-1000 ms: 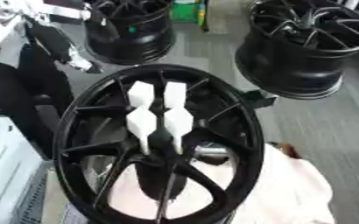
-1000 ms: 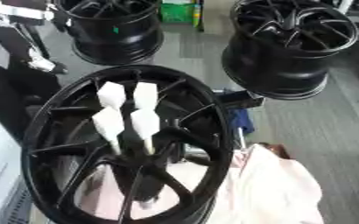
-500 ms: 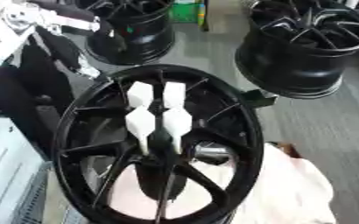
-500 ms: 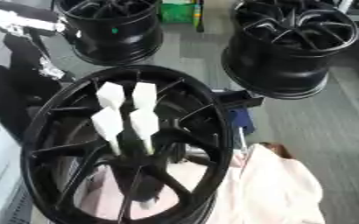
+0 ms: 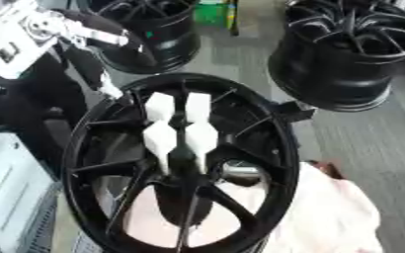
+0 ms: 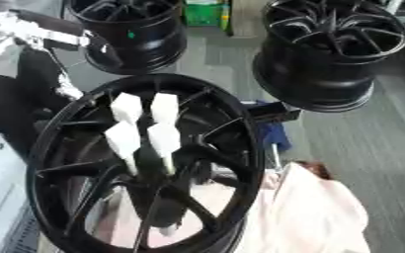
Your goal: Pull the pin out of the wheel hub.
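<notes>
Left eye view: left hand [image 5: 111,91] beside wheel hub [image 5: 271,148] rim.

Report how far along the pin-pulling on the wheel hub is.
Done: nothing visible; four white pieces sit among the spokes of the wheel hub. In hand: the left arm reaches in near the rim's upper left; no grasp shows. Left: grip the pin and pull it out.

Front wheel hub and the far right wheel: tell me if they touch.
Apart. In the left eye view, grey floor shows between the wheel hub and the far right wheel.
</notes>
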Robot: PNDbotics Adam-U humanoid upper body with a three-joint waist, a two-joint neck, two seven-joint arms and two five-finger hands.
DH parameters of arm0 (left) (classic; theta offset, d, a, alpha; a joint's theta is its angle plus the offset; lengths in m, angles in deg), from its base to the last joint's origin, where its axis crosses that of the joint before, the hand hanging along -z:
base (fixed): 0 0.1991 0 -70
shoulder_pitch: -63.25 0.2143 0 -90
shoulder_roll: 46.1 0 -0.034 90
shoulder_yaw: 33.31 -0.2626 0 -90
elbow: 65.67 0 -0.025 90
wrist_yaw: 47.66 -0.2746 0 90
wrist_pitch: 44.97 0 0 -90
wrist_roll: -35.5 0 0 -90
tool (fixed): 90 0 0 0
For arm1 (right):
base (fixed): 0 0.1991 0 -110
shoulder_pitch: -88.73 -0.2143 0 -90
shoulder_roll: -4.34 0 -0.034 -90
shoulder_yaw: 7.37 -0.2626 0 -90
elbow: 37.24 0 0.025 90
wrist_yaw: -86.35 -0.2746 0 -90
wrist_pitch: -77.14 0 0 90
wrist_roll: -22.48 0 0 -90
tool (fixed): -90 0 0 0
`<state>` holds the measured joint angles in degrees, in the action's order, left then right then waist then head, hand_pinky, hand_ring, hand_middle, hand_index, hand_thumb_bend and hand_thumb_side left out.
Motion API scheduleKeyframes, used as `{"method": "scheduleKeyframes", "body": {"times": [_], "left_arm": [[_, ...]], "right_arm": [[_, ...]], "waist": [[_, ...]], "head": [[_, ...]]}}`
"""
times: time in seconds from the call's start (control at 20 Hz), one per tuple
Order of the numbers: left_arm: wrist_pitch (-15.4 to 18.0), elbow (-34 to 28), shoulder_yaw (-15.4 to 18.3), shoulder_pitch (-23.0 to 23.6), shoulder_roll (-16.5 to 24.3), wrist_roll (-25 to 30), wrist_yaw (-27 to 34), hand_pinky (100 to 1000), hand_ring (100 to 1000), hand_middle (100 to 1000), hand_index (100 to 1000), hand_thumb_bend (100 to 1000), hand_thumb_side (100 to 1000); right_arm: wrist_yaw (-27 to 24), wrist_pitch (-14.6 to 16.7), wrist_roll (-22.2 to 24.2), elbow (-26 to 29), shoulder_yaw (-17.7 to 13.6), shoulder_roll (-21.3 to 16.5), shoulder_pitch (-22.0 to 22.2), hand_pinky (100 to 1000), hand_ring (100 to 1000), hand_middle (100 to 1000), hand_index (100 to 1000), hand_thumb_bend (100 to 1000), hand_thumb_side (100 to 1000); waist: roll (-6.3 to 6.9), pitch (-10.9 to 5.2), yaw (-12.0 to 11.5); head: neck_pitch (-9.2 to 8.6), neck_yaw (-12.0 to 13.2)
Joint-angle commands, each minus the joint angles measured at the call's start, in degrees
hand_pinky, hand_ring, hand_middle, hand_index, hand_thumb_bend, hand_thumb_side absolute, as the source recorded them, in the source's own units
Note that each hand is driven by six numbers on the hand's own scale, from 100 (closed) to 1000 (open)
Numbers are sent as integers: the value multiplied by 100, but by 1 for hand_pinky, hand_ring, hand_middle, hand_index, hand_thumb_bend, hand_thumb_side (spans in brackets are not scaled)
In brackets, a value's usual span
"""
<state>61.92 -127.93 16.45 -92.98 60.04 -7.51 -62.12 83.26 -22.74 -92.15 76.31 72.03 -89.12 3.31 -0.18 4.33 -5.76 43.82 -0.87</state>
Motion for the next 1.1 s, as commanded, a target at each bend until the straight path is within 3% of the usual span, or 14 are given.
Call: {"method": "scheduleKeyframes", "body": {"times": [0.05,1.1], "left_arm": [[548,-102,-92,-184,51,498,140,892,894,836,923,509,447],[24,-476,-541,-206,-42,498,734,879,878,818,920,501,448]], "right_arm": [[-21,5,-50,104,-66,-93,-47,716,736,765,779,100,748],[-127,-24,-201,104,-78,-7,-83,712,728,758,773,100,751]], "waist": [[12,-66,7],[35,-66,68]], "head": [[1,16],[30,114]]}}
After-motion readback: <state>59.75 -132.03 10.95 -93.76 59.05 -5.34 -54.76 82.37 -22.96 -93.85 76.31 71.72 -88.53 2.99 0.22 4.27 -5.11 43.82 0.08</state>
